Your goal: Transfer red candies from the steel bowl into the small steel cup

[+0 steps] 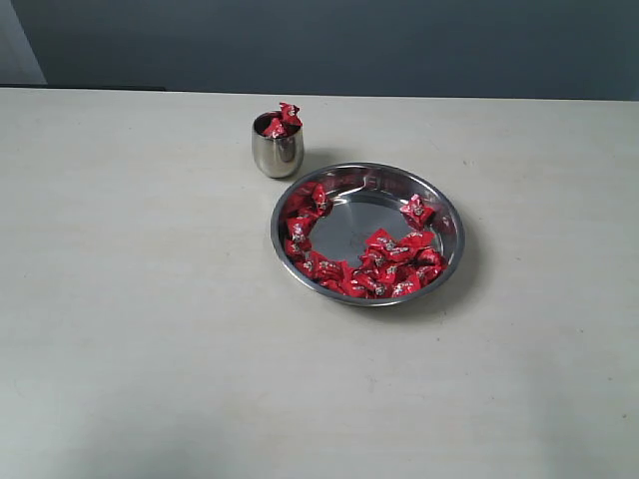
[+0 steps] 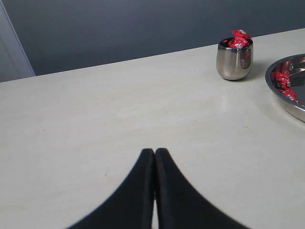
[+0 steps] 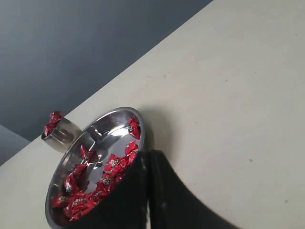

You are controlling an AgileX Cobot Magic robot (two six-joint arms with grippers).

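Observation:
The steel bowl (image 1: 451,222) sits right of the table's middle, with many red candies (image 1: 384,261) along its left and near sides. The small steel cup (image 1: 277,152) stands just behind its left rim, heaped with red candies (image 1: 286,117). Neither arm shows in the exterior view. My left gripper (image 2: 155,151) is shut and empty above bare table, far from the cup (image 2: 233,62) and the bowl's edge (image 2: 290,109). My right gripper (image 3: 147,155) is shut and empty beside the bowl (image 3: 102,126), its fingers hiding part of the candies (image 3: 112,167); the cup (image 3: 59,133) shows beyond.
A pale table (image 1: 140,329) runs across the whole view, with a dark grey wall (image 1: 329,40) behind its far edge. Nothing else stands on it besides the bowl and the cup.

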